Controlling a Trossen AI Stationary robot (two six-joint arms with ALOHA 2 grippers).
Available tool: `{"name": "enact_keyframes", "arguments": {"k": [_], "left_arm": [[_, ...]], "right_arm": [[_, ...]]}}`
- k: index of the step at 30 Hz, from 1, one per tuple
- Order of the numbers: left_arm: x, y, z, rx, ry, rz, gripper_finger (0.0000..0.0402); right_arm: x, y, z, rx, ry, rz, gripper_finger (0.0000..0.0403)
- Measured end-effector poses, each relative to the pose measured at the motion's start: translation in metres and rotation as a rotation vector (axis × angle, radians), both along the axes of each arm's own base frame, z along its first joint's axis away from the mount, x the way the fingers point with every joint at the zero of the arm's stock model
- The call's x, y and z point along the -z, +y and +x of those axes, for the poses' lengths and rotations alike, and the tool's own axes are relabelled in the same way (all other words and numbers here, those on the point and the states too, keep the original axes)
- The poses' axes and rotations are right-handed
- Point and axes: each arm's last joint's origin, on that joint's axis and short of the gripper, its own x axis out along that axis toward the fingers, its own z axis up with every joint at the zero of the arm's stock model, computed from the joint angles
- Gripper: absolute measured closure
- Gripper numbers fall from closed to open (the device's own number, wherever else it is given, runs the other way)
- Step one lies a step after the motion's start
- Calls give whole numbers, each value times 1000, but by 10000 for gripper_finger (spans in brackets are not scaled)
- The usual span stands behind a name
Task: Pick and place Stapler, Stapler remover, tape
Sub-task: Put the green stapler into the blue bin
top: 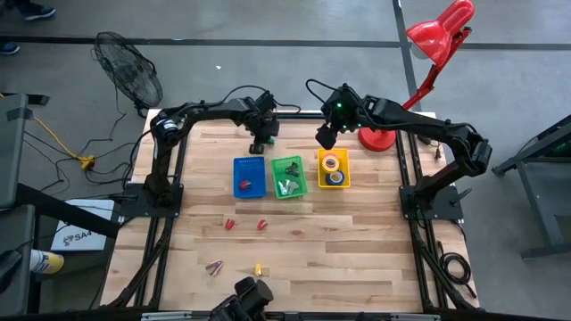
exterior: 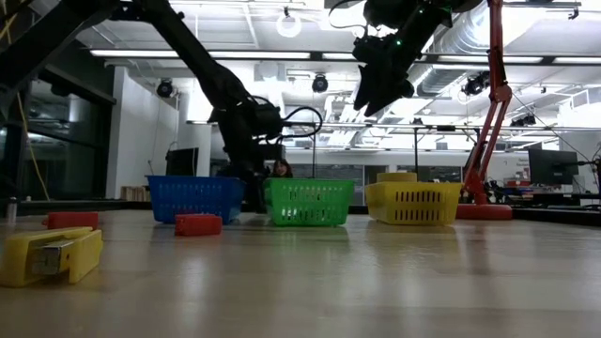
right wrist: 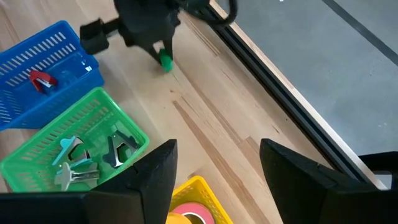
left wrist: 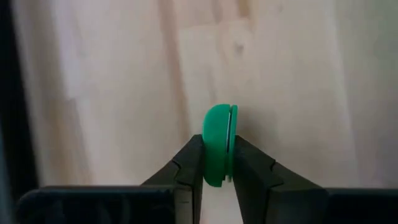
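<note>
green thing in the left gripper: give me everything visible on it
The green piece is small, rounded and disc-like, smooth and plastic-looking, with a seam splitting it into two halves. It stands on edge, pinched between the left gripper's dark fingers, just above the wooden table behind the blue bin. Whether it touches the wood is unclear. What it is can't be told.

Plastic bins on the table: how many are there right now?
3, in a row across the far middle of the table: the blue bin nearest the left arm, the green bin in the centre, the yellow bin nearest the right arm. None looks hidden.
</note>
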Motion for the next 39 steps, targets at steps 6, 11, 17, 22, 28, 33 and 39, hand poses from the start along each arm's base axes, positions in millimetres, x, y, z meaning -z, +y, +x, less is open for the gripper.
{"name": "enact_keyframes", "arguments": {"k": [6, 11, 17, 22, 28, 33, 39], "left_arm": [[-27, -2, -3, 34, 75, -15, 345], [-49, -11, -12, 118, 80, -55, 346], [-68, -24, -26, 161, 119, -106, 347], [-81, -37, -35, 189, 131, -192, 347], [-86, -57, -35, 224, 182, -254, 348], [-84, -78, -24, 211, 224, -267, 348], [-83, -99, -12, 132, 284, -242, 348]], "right_arm": [[0, 0, 0, 4, -9, 15, 183], [0, 1, 0, -3, -12, 22, 183], [0, 1, 0, -7, -14, 25, 182], [0, 1, 0, -11, -14, 28, 182], [1, 1, 0, -28, -7, 26, 183], [2, 3, 0, -75, -5, 61, 183], [3, 5, -2, -123, 16, 81, 183]]}}
